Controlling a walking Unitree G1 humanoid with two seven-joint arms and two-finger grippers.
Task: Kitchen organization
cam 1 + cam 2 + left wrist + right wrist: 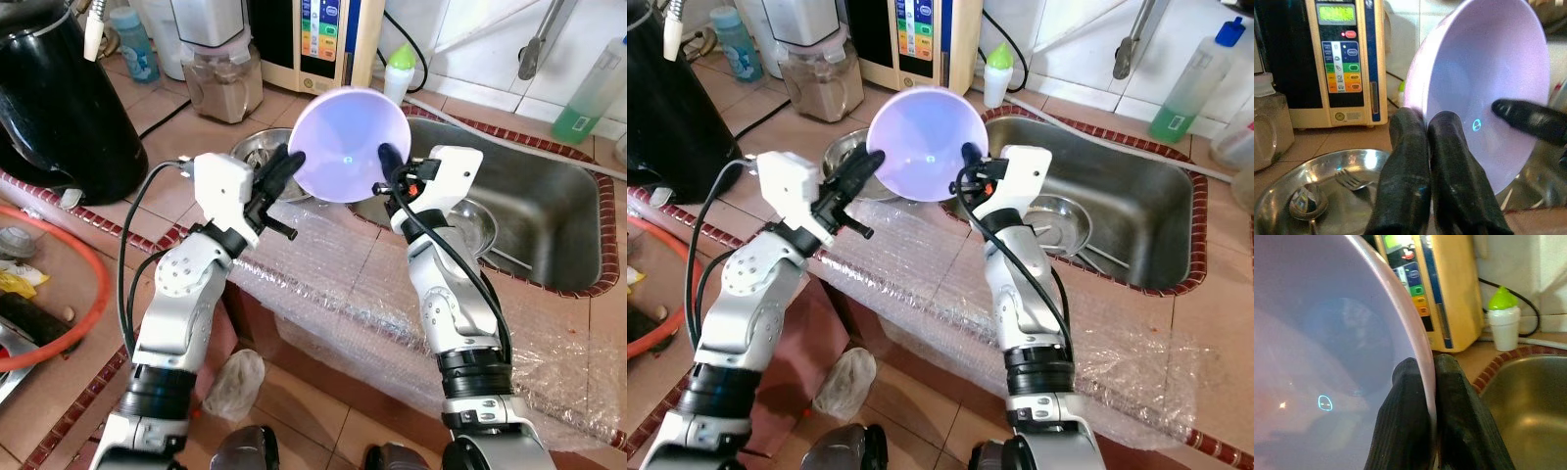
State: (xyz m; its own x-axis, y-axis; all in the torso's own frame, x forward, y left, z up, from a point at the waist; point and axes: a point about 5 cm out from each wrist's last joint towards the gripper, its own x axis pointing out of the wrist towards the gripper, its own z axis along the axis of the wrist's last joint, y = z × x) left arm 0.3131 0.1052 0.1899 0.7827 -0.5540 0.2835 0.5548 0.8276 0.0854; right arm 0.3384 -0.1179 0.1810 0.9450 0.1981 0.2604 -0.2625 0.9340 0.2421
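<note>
A lavender bowl [343, 137] hangs tilted above the counter, its hollow side facing me, held between both arms. My left gripper [291, 162] is shut on the bowl's left rim; in the left wrist view its fingers [1405, 161] stand pressed together with the rim of the bowl [1488, 73] running into them. My right gripper [389, 157] is shut on the opposite rim. The right wrist view has the edge of the bowl [1327, 333] pinched between the two black fingers [1454, 401].
Below the bowl sits a steel bowl [1371, 161] holding a fork and spoon. A steel sink [549, 215] with a dish lies to the right. A black pot [59, 108], blender jar [220, 83] and yellow appliance [328, 39] stand behind. Bubble wrap [333, 274] covers the counter edge.
</note>
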